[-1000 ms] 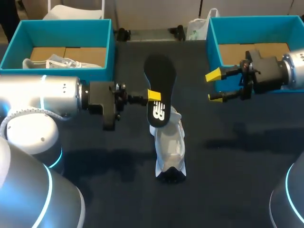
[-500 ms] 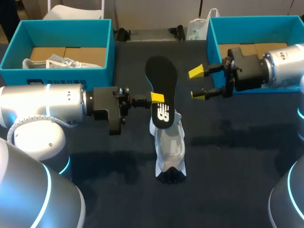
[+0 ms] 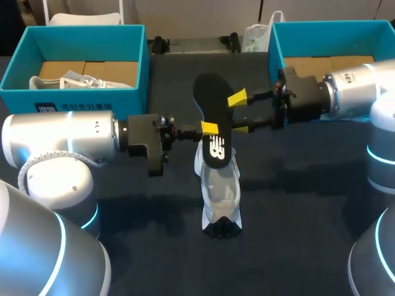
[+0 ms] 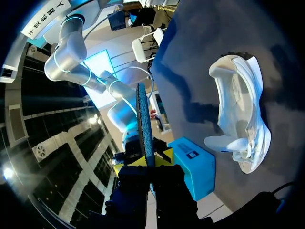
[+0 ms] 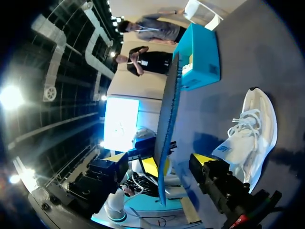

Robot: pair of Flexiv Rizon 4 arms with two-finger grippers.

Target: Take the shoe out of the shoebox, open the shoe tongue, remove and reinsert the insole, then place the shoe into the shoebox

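Teal left shoebox (image 3: 74, 98) and right shoebox (image 3: 278, 46) are set at the far corners, with the white shoe (image 3: 221, 197) laid nearer, between them. Over it the black insole (image 3: 213, 102) is held roughly level, pinched by the left gripper (image 3: 210, 128); the right gripper (image 3: 239, 113) is spread open around its right edge.

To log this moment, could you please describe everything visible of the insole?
The insole is thin, flat and black, with a white logo at its nearer end. It is out of the white shoe, held roughly level over it, pinched at one edge by the left gripper. The open fingers of the right gripper straddle its other edge; no contact is visible there.
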